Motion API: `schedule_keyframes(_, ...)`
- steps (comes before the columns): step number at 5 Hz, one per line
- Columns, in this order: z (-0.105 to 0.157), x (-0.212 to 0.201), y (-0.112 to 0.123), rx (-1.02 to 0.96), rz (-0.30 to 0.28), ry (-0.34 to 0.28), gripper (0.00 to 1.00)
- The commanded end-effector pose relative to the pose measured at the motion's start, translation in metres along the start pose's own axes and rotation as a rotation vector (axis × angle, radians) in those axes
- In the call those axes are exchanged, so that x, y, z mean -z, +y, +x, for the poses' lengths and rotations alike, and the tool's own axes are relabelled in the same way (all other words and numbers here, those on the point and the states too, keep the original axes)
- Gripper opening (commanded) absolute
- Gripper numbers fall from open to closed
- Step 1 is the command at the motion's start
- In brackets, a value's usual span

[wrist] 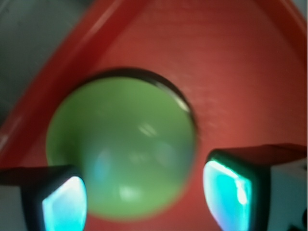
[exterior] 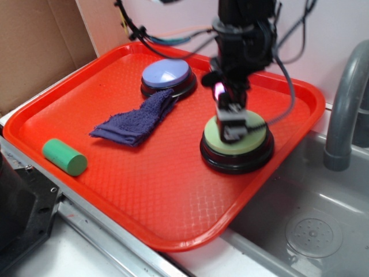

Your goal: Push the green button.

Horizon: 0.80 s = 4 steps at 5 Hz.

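The green button (exterior: pixel 258 130), a pale green dome on a black round base, sits at the right side of the red tray (exterior: pixel 144 190). My gripper (exterior: pixel 232 130) hangs straight down over the dome, its tips at or just on the surface; contact cannot be confirmed. In the blurred wrist view the green button (wrist: pixel 120 139) fills the middle. My gripper (wrist: pixel 144 199) is open, one fingertip at each lower corner with the dome's near edge between them, and it holds nothing.
A lavender-blue button (exterior: pixel 166 74) stands at the tray's back, with a purple cloth (exterior: pixel 135 121) lying against it. A small green cylinder (exterior: pixel 63 156) lies at the tray's left edge. A grey sink (exterior: pixel 311 219) and faucet (exterior: pixel 343 109) are on the right.
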<state>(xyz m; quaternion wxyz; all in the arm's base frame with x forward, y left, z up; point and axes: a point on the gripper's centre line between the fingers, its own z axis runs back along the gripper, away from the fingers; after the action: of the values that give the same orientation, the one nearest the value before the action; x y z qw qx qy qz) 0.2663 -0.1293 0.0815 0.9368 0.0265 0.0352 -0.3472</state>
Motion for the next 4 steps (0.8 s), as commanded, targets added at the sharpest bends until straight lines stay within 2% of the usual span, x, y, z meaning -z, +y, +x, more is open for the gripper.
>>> schedule_keyframes(1,-0.013,-0.064,-0.025,-0.015,0.070,-0.116,1.00)
schedule_keyframes(2,-0.013,-0.070,-0.039,-0.002,0.105,-0.061,1.00)
schedule_keyframes(3,-0.015,-0.076,-0.050,0.032,0.096,-0.050,1.00)
schedule_keyframes(4,-0.022,-0.082,-0.048,0.043,0.077,-0.082,1.00)
